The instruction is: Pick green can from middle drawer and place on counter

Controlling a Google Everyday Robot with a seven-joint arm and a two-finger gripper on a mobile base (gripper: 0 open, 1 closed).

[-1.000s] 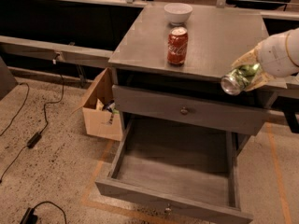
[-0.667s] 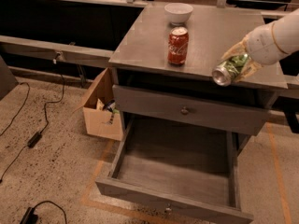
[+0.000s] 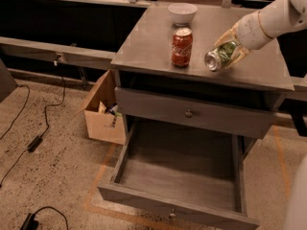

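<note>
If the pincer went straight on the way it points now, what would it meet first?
Most likely the counter: the pincer, shut on the tilted green can, angles down and left just above it. The red can stands farther left, but depth is unclear.

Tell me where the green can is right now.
The green can sits tilted in the gripper over the counter, right of the red Coca-Cola can.

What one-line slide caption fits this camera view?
The pincer holds the green can tilted over the counter near the red cola can; the middle drawer below stands open.
</note>
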